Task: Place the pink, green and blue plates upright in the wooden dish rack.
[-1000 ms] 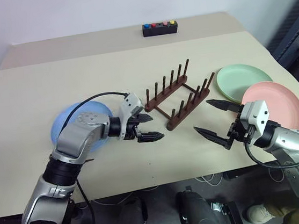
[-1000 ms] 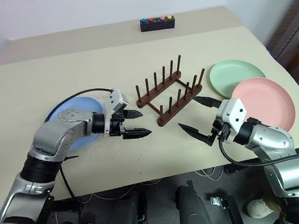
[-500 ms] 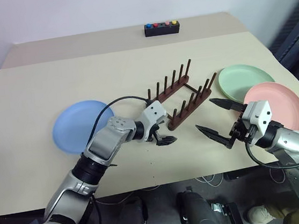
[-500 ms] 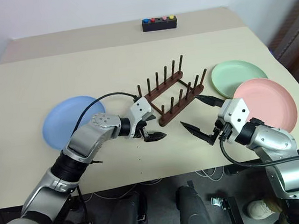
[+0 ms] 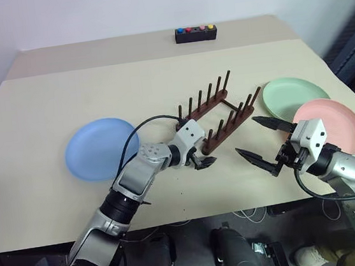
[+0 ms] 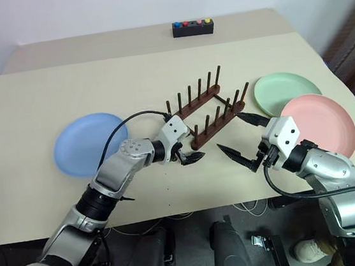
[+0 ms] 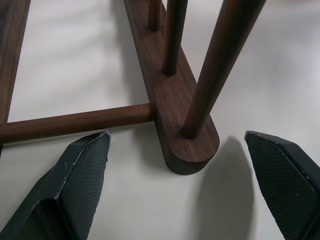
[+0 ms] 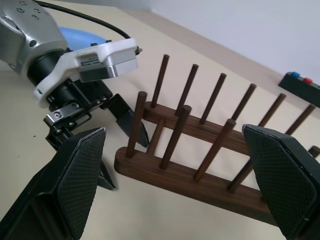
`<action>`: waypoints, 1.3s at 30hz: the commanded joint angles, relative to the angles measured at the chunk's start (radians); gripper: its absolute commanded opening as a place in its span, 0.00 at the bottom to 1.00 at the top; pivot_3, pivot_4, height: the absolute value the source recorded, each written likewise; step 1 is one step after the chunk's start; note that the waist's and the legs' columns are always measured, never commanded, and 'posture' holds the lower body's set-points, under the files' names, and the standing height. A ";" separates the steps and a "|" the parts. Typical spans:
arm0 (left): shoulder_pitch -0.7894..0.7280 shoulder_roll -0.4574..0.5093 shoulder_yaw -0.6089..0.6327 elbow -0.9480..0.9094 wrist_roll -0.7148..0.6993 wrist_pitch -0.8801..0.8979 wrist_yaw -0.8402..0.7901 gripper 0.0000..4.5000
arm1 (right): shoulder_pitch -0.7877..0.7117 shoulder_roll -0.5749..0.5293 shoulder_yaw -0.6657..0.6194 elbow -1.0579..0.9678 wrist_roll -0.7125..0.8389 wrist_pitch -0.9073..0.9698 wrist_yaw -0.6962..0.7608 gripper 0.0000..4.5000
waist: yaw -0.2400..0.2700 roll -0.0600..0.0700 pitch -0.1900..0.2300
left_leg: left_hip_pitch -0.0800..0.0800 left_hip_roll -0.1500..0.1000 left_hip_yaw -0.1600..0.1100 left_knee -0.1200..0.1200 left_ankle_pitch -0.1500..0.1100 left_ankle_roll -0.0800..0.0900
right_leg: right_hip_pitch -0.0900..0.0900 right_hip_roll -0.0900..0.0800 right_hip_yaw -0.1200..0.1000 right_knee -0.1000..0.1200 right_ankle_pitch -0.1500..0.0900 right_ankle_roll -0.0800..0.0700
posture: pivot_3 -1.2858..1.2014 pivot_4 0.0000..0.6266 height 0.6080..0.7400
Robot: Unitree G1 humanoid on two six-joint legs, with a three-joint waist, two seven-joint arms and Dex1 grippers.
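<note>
The wooden dish rack (image 5: 219, 117) is lying empty on the table (image 5: 44, 90), pegs upright, its length running diagonally away from both grippers. The left gripper (image 5: 201, 162) is spreading wide and empty around the rack's near rail end. The right gripper (image 5: 261, 143) is gaping empty beside it. The pink plate (image 5: 337, 124) is lying partly hidden behind that arm.

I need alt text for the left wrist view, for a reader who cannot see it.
The rounded end of a dark wooden dish rack rail, with upright pegs and a crossbar, lies on a pale table. The left pincer is open, one black finger on each side of the rail end, not touching it.
</note>
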 commanded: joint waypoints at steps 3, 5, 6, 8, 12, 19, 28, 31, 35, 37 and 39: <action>0.007 -0.001 0.013 -0.004 0.013 -0.004 -0.003 0.99 | 0.048 -0.076 -0.076 -0.072 0.073 0.038 0.068 1.00 | 0.000 0.000 0.000 | 0.000 0.000 0.000 0.000 0.000 0.000 | 0.000 0.000 0.000 0.000 0.000 0.000 | 0.52 0.24 1.00; 0.007 -0.007 0.015 -0.001 0.015 -0.009 0.000 0.99 | 0.087 -0.110 -0.119 -0.067 0.073 0.039 0.095 1.00 | 0.001 0.000 0.000 | 0.000 0.000 0.000 0.000 0.000 0.000 | 0.000 0.000 0.000 0.000 0.000 0.000 | 0.52 0.24 1.00; 0.007 -0.009 0.016 0.001 0.018 -0.013 0.003 0.99 | 0.109 -0.123 -0.140 -0.064 0.072 0.038 0.109 1.00 | 0.001 0.000 0.000 | 0.000 0.000 0.000 0.000 0.000 0.000 | 0.000 0.000 0.000 0.000 0.000 0.000 | 0.52 0.24 1.00; 0.009 -0.014 0.020 0.003 0.019 -0.014 0.003 0.99 | 0.146 -0.137 -0.175 -0.064 0.082 0.048 0.121 1.00 | 0.002 0.000 0.000 | 0.000 0.000 0.000 0.000 0.000 0.000 | 0.001 0.000 0.000 0.000 0.000 0.000 | 0.52 0.24 1.00; 0.012 -0.022 0.022 0.002 0.018 -0.014 0.004 0.99 | 0.208 -0.150 -0.215 -0.071 0.096 0.077 0.148 1.00 | 0.001 0.001 -0.001 | 0.000 0.000 0.000 0.000 0.000 0.000 | 0.001 0.000 0.000 0.000 0.000 0.000 | 0.52 0.24 1.00; 0.014 -0.046 0.026 0.009 0.006 0.002 -0.004 0.87 | 0.251 -0.135 -0.247 -0.092 0.097 0.093 0.134 1.00 | 0.001 0.001 -0.001 | 0.000 0.000 0.000 0.001 0.000 0.000 | 0.001 -0.001 0.000 -0.001 0.000 0.000 | 0.52 0.24 1.00; 0.021 -0.055 0.033 0.003 0.016 0.031 -0.003 0.17 | 0.255 -0.126 -0.245 -0.096 0.086 0.080 0.117 1.00 | 0.003 0.002 -0.002 | 0.001 -0.001 -0.001 0.001 0.000 0.000 | 0.002 -0.001 0.000 -0.001 0.000 0.000 | 0.52 0.24 1.00; 0.013 -0.062 0.052 0.014 0.021 0.022 0.017 0.17 | 0.257 -0.121 -0.242 -0.097 0.083 0.074 0.112 1.00 | 0.003 0.002 -0.002 | 0.001 -0.001 -0.001 0.001 0.000 0.000 | 0.002 -0.001 0.000 -0.001 -0.001 0.000 | 0.52 0.24 1.00; -0.005 -0.060 0.083 0.032 0.025 -0.001 0.033 0.17 | 0.260 -0.118 -0.242 -0.096 0.081 0.069 0.112 1.00 | 0.002 0.002 -0.002 | 0.001 -0.001 -0.001 0.001 0.000 0.000 | 0.002 -0.001 0.000 -0.002 -0.001 0.000 | 0.52 0.24 1.00; -0.025 -0.019 0.090 0.051 0.038 -0.068 0.002 0.17 | 0.267 -0.123 -0.254 -0.084 0.085 0.064 0.124 1.00 | 0.001 0.002 -0.002 | 0.001 -0.001 -0.001 0.001 0.000 0.000 | 0.002 -0.001 0.000 -0.001 -0.001 0.000 | 0.52 0.24 1.00; -0.047 0.019 0.120 0.072 0.008 -0.107 -0.061 0.17 | 0.272 -0.131 -0.265 -0.075 0.097 0.078 0.134 1.00 | -0.002 0.002 -0.002 | 0.001 0.000 -0.001 0.001 0.000 0.000 | 0.002 0.000 0.000 -0.001 -0.001 0.000 | 0.52 0.24 1.00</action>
